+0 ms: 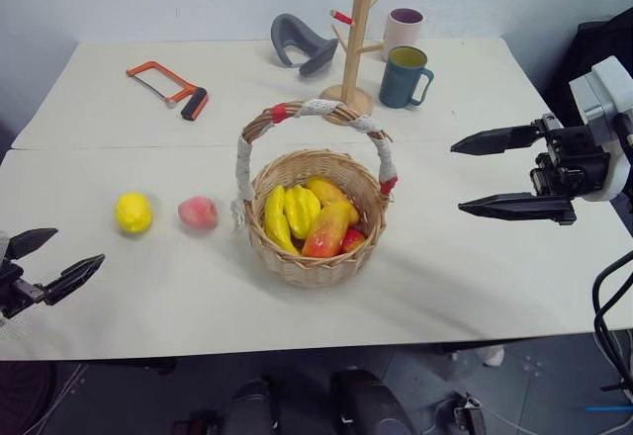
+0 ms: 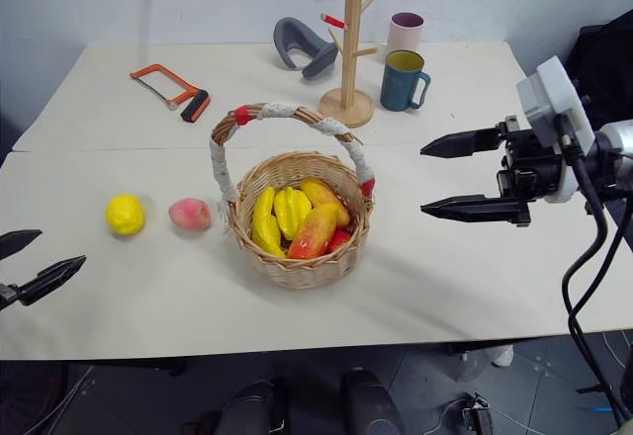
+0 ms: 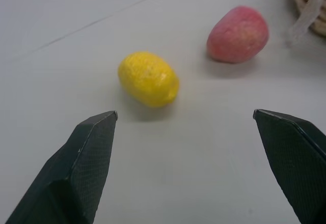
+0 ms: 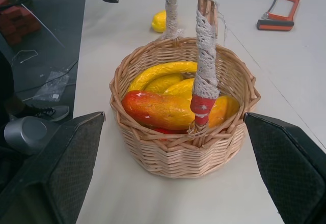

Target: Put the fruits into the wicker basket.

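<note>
Lemon (image 1: 134,212) and peach (image 1: 198,213) lie on the table (image 1: 475,267), outside the wicker basket (image 1: 315,219).

The two fruits sit side by side just left of the basket, which holds bananas (image 1: 289,214) and a mango (image 1: 326,230). Left gripper (image 1: 54,262) hovers near the lemon, jaws spread and empty; right gripper (image 1: 485,173) waits right of the basket, jaws released.

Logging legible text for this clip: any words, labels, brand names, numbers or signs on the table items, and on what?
None can be read.
Orange-framed hacksaw: no marking legible.
Teal mug and pink mug: plain sides, no print seen.
Round wicker basket, yellow lemon, pink-red peach: no labels.
Wooden mug tree and grey curved object: no text.
</note>
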`<state>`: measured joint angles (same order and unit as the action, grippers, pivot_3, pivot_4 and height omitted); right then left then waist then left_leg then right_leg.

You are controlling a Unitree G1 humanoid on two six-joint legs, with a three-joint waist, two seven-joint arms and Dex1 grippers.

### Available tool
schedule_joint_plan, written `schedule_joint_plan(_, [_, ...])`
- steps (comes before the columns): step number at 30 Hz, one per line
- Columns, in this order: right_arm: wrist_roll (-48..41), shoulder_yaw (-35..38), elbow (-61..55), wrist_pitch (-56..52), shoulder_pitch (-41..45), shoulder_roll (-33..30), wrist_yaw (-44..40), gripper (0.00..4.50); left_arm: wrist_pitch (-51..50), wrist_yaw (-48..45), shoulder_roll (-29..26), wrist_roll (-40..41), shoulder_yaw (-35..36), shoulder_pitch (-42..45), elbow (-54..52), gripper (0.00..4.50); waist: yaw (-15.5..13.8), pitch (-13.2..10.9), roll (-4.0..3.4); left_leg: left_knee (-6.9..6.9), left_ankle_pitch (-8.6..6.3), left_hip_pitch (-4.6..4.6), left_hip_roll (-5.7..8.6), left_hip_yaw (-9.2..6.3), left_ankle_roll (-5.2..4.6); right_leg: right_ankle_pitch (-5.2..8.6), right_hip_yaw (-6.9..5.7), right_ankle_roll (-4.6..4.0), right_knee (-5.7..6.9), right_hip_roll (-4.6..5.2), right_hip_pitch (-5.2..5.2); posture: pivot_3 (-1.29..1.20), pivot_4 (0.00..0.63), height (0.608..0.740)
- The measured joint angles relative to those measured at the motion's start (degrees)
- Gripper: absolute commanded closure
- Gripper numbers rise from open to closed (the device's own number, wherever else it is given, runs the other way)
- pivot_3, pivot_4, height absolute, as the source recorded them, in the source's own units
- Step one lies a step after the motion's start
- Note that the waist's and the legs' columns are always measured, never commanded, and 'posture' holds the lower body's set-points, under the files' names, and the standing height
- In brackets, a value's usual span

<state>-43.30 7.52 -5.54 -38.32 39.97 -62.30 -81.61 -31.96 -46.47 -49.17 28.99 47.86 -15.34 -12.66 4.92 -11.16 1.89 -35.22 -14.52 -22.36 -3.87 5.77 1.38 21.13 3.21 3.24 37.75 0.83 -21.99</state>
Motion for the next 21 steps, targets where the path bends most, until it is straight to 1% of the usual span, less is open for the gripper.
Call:
schedule_joint_plan(6, [-5.22,2.83,-5.51,-4.77,-0.42,0.38,3.12,0.01,-9.30,10.60,2.17,1.02,-4.35,9.80,-0.69,0.00,-0.29,0.01,0.01,-0.10,0.01,-0.01,0.01,-0.04,0.00,-0.02,-0.01,0.04,0.11,0.00,0.03,0.00,0.150,0.740])
schedule_joint_plan(9, [-8.38,4.34,-8.60,-7.00,-0.62,0.42,4.63,0.01,-14.59,15.08,2.24,1.23,-8.25,14.92,-0.75,0.00,-0.32,0.01,0.02,-0.18,0.01,-0.02,0.01,-0.06,0.00,-0.04,-0.01,0.07,0.12,-0.01,0.04,0.00,0.150,0.740])
schedule_joint_plan(11, [-10.01,5.71,-10.49,-7.80,-0.97,0.54,6.10,0.01,-18.94,18.60,2.14,0.75,-11.92,19.85,0.39,0.00,-0.33,0.01,0.02,-0.28,0.01,-0.02,0.00,-0.07,0.00,-0.04,-0.01,0.08,0.16,-0.04,0.06,0.00,0.150,0.740])
schedule_joint_plan(13, [-11.10,6.67,-11.93,-8.27,-1.43,0.57,7.15,0.01,-21.31,20.73,2.08,0.07,-14.73,23.07,1.49,0.00,-0.39,0.01,0.02,-0.35,0.01,-0.04,0.00,-0.08,0.00,-0.06,0.00,0.12,0.17,-0.07,0.07,0.00,0.150,0.740])
schedule_joint_plan(16, [-12.39,7.72,-13.04,-8.86,-3.15,0.49,8.05,0.01,-23.07,23.07,2.26,-1.12,-18.04,26.55,3.97,0.00,-0.05,0.01,0.04,-0.38,0.01,-0.04,-0.03,-0.02,0.01,-0.07,0.04,0.14,0.20,-0.11,0.07,0.00,0.150,0.740])
schedule_joint_plan(21, [-13.09,9.16,-14.48,-9.26,-4.87,0.28,9.78,0.01,-23.48,26.55,3.05,-4.92,-24.12,34.06,12.98,0.00,-0.28,0.01,0.04,-0.47,0.04,-0.04,-0.09,-0.03,0.05,-0.07,0.04,0.14,0.26,-0.20,0.06,0.00,0.150,0.740])
